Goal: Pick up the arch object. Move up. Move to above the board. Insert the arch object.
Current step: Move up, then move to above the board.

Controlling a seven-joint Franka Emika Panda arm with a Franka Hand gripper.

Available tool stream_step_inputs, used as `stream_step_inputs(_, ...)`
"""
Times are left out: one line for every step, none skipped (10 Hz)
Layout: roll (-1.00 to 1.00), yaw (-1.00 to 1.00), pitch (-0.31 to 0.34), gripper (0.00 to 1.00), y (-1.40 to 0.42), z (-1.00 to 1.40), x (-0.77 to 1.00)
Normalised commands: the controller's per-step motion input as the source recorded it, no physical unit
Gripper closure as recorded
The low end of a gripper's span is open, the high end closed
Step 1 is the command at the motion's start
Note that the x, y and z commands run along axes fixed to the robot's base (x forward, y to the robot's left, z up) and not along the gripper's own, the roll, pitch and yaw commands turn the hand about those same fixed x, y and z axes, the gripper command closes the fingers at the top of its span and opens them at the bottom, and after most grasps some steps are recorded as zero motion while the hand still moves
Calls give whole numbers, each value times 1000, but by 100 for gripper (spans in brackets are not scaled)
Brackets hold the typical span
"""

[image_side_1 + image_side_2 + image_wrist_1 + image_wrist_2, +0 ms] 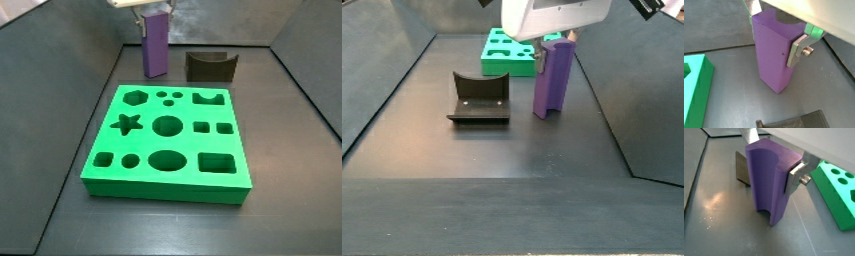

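The arch object [156,48] is a tall, slim purple column with a curved groove down one side. It stands upright on the dark floor behind the green board [227,160], apart from it. It also shows in the opposite side view [551,80]. My gripper [774,32] comes down from above and is shut on the column's top end. One silver finger [796,51] presses its side, and the same finger shows in a wrist view [795,176]. The far finger is mostly hidden. The column's foot looks to be resting on the floor.
The dark fixture [478,98] stands on the floor beside the column, a short gap away; it also shows in a side view [210,66]. The board shows in both wrist views [694,87] [836,195]. Sloping grey walls [80,60] enclose the floor.
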Motion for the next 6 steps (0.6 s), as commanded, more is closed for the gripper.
stream_step_inputs(0,0,0,100,0,833,0)
stream_step_inputs(-21,39,25,100,-30,783,-53)
stream_step_inputs(-38,45,20,100,-38,656,-70)
stream_step_inputs(-50,42,15,100,-33,570,-57)
stream_step_inputs(-74,31,18,100,-20,369,-36)
stream_step_inputs(-179,-64,221,100,-202,1000,-39)
